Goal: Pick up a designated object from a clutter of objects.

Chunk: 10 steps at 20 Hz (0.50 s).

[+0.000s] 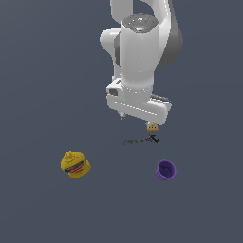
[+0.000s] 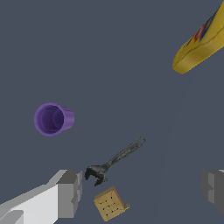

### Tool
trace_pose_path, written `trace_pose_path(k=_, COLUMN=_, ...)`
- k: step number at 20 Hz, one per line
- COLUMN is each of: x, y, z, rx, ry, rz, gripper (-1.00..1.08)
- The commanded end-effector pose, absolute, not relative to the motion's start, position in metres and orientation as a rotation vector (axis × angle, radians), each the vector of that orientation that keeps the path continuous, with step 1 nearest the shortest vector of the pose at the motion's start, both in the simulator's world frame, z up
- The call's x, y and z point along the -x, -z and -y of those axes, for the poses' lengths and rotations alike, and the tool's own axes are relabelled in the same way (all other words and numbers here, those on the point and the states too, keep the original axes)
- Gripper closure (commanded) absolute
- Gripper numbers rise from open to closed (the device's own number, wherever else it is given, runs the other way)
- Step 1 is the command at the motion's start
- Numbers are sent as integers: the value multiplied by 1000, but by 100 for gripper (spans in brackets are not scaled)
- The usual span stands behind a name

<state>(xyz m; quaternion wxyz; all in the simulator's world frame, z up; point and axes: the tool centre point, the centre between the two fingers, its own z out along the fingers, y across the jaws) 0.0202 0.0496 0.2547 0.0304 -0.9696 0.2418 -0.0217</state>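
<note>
1. Closest to the wrist camera: the gripper (image 2: 142,192) is spread wide, one finger (image 2: 70,192) on each side of the wrist view, nothing held between them. In the exterior view the fingertips are mostly tucked under the arm, so the wrist view is what I'm going by.
2. Right by the fingers sits the tan block (image 2: 110,204), lying on the bench (image 2: 109,52). Not what we're after.
3. Just beyond the block is the adjustable wrench, flat on the bench, black knobby end nearest the block, slim grey shaft running away at a slant. Wrench and block look just apart, but it's tight.
4. So my read: this is the approach step, hovering over the target, nothing grasped yet. The wrench isn't centred between the fingers; it sits nearer one of them.
5. Next move probably calls for shifting over the shaft, turning the wrist so the fingers close across the thin side, then dropping low, since the thing is really flat. Aim away from the knob end or you'll likely nudge the block.
6. Further out: purple cup (image 2: 53,119) on its side, well apart.
7. Farthest: the yellow lump (image 2: 200,43) with the red stripe, out of the way.
</note>
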Motion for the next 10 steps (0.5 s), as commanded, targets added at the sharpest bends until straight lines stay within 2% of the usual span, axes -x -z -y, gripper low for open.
trace_pose_path(k=1, x=-19, y=-243, z=-55, rx=2964, ry=58, rz=-833, gripper=-92)
trace_pose_path(k=10, x=-11, y=-200, z=-71, rx=2864, ry=29, rz=-1139, gripper=-92)
